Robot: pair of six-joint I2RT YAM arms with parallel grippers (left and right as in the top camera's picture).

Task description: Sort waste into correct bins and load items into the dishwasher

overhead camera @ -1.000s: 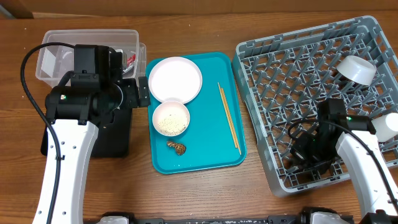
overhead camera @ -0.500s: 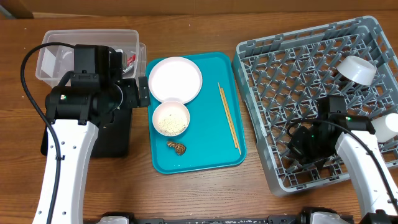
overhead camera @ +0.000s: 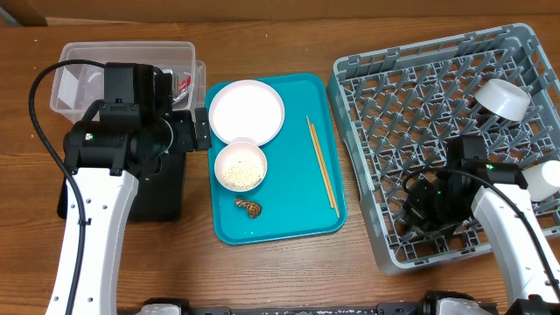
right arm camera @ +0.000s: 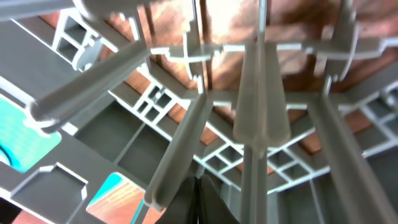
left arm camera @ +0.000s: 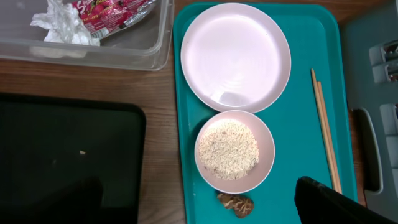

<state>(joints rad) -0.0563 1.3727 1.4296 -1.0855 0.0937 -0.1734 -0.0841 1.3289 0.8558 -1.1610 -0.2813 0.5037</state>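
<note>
In the left wrist view my left gripper [left arm camera: 193, 208] is open and empty, above the seam between the black tray [left arm camera: 68, 143] and the teal tray [left arm camera: 292, 93]. On the teal tray lie a pale pink plate [left arm camera: 235, 56], a bowl [left arm camera: 264, 168] of rice [left arm camera: 227, 149], a brown scrap [left arm camera: 236, 204] and chopsticks [left arm camera: 325, 130]. The clear tub [left arm camera: 155, 56] holds the red-and-white wrapper [left arm camera: 115, 12] and tissue [left arm camera: 62, 28]. My right gripper [right arm camera: 199, 199] is shut and empty, low among the pegs of the grey rack [right arm camera: 261, 93].
Overhead, the rack [overhead camera: 411, 96] holds a white bowl [overhead camera: 501, 98] at its back right and a white cup [overhead camera: 547, 178] at its right edge. The left arm [overhead camera: 122, 131] covers part of the black tray [overhead camera: 166, 188] and the tub [overhead camera: 122, 48].
My right arm has shifted slightly inside the rack. The left arm and everything on the teal tray have stayed put.
</note>
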